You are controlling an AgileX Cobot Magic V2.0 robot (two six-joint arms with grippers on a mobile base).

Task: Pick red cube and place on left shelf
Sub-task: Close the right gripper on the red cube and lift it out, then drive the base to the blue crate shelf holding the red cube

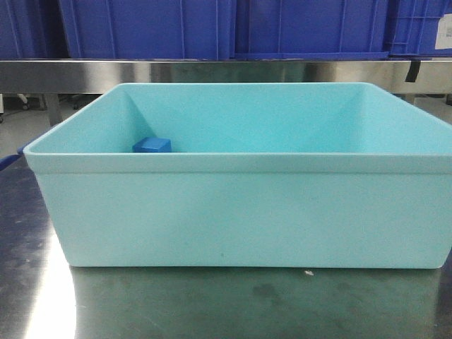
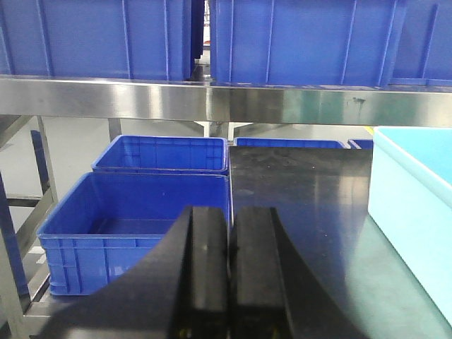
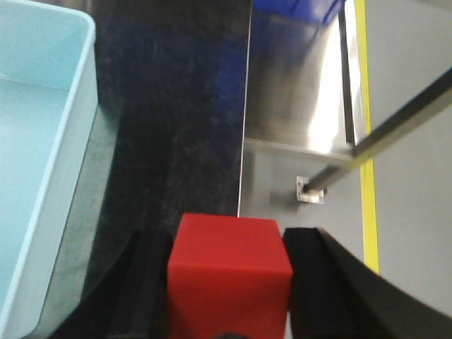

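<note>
Grasp of red cube (image 3: 229,282) in right gripper (image 3: 227,244)

At 6 o'clock in the right wrist view, the right gripper's black fingers clamp the red cube over the dark tabletop (image 3: 176,106). A pale blue bin (image 3: 67,141) lies at 9 o'clock. The left gripper (image 2: 227,240) is pressed closed, holding nothing. A small blue cube (image 1: 152,145) sits inside the bin.

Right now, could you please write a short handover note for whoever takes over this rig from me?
Left tool: shut, holding nothing, near the turquoise bin.
Right tool: shut on the red cube, over the dark tabletop beside the bin.
A blue cube sits inside the bin; it is not part of the job.
Done: the red cube is picked.
Left: carry it to the left shelf and release it there.
</note>
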